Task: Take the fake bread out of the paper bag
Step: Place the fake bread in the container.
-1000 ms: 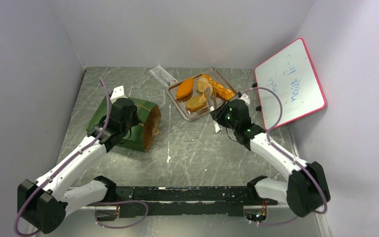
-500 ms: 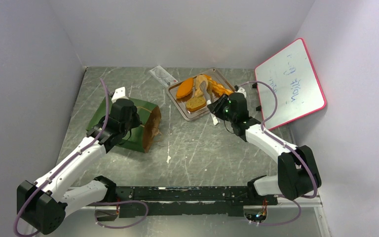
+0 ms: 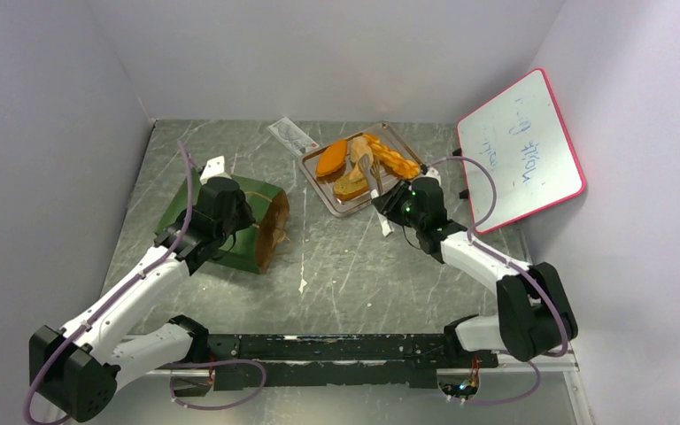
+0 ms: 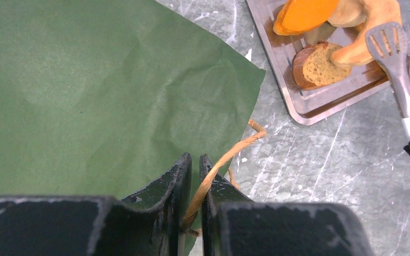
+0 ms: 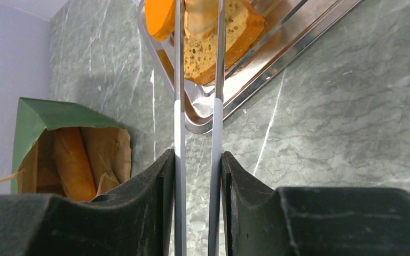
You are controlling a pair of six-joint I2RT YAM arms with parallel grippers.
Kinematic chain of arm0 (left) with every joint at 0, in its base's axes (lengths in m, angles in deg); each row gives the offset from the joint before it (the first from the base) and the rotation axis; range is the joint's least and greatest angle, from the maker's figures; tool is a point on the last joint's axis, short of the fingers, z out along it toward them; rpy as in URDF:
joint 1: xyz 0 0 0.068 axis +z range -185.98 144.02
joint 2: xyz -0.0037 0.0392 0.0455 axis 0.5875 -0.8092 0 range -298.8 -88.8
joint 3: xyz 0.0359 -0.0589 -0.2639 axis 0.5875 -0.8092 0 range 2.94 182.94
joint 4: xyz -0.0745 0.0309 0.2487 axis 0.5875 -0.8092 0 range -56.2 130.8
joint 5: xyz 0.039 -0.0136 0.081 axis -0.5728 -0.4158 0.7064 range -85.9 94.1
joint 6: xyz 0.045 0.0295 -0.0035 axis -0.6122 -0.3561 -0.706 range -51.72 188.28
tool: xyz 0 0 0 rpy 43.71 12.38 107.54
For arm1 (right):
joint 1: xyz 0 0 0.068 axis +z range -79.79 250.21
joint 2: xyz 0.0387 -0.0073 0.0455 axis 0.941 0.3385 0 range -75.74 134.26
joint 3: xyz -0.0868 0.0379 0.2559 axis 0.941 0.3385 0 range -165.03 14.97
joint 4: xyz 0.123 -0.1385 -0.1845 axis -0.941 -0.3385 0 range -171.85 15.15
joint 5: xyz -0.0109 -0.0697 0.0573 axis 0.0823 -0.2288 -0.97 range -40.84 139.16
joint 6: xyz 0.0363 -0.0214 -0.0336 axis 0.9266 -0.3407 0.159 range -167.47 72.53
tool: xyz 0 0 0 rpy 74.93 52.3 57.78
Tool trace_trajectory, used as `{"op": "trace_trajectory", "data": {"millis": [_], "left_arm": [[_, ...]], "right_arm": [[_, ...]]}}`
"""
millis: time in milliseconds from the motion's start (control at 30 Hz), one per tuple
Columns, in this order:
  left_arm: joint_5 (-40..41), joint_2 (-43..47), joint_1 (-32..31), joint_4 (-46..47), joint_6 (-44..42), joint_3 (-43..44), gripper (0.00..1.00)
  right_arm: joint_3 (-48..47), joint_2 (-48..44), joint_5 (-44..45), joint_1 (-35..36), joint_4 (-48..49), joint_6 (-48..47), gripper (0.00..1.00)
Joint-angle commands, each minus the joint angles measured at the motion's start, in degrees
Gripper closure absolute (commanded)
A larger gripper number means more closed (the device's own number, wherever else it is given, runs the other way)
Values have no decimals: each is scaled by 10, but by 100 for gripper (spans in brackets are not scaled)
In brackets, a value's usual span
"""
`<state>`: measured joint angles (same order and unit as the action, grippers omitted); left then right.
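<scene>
The dark green paper bag (image 3: 221, 205) lies on its side at the left, with its brown mouth facing right. My left gripper (image 3: 244, 218) rests on top of it and is shut on its tan handle (image 4: 229, 154). One orange loaf (image 5: 73, 160) shows inside the bag in the right wrist view. An orange oval loaf (image 3: 331, 158), a braided stick (image 3: 396, 159), a tan slice (image 3: 351, 186) and a tan piece (image 3: 359, 149) lie in the metal tray (image 3: 343, 211). My right gripper (image 3: 384, 205) is shut on metal tongs (image 3: 370, 168). The tongs' tips reach over the tray at the tan piece.
A pink-framed whiteboard (image 3: 521, 150) leans against the right wall, close to the right arm. A clear plastic packet (image 3: 292, 135) lies behind the tray. A small white object (image 3: 211, 165) is part of my left gripper. Grey walls close in the left, back and right sides.
The right arm's elbow has swung in towards the middle while its wrist stayed at the tray. The tongs shifted slightly over the bread. The left arm and the bag have not moved.
</scene>
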<state>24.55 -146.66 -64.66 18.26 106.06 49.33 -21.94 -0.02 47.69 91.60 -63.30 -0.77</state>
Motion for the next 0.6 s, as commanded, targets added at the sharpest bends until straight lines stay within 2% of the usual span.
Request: {"op": "trace_trajectory", "data": {"millis": [0,67,367,567], "left_arm": [[-11,16,0,0,3,7,93],[-9,19,0,-3,0,10,93],[-18,21,0,0,-1,7,93],[-19,22,-2,-1,2,8,93]], "right_arm": [[-15,33,-40,-4,45,1,100],[-17,42,-52,-3,47,4,98],[-4,34,-56,-3,34,6,77],[-3,9,-42,-3,8,3,72]]}}
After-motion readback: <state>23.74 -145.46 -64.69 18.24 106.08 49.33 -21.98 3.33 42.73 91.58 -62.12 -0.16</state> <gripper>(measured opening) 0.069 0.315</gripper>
